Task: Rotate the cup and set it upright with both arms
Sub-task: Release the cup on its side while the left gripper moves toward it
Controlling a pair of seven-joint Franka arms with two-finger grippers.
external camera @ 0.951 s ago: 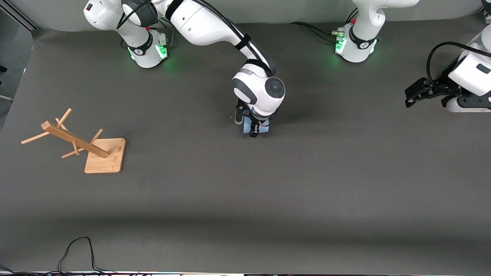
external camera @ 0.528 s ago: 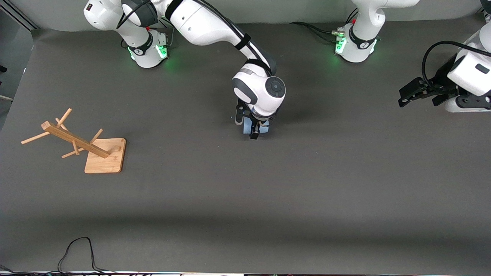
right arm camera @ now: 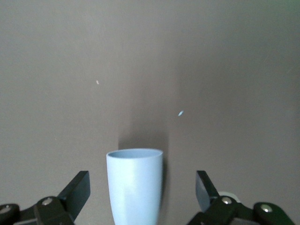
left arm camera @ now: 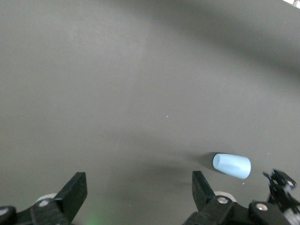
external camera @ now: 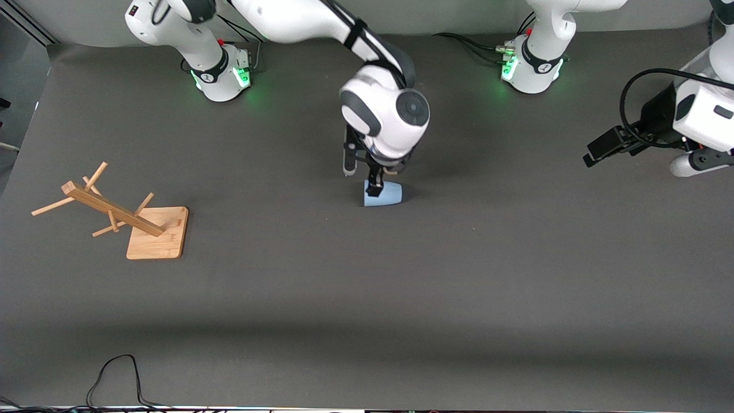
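Observation:
The pale blue cup (external camera: pixel 383 195) lies on its side on the dark mat near the table's middle. My right gripper (external camera: pixel 360 176) hangs just above it, open and empty. In the right wrist view the cup (right arm camera: pixel 135 185) lies between the spread fingers (right arm camera: pixel 77 190), its open mouth pointing away from the camera. My left gripper (external camera: pixel 592 156) is in the air over the left arm's end of the table, well apart from the cup, open and empty. The left wrist view shows the cup (left arm camera: pixel 232 166) small and far off past the open fingers (left arm camera: pixel 75 190).
A wooden rack (external camera: pixel 156 233) with pegs stands on its square base toward the right arm's end of the table. A black cable (external camera: pixel 114 373) loops at the table edge nearest the front camera. Dark mat (external camera: pixel 459 287) surrounds the cup.
My right gripper has risen off the cup, which stays lying in the same spot. My left gripper has moved a little toward the table's middle.

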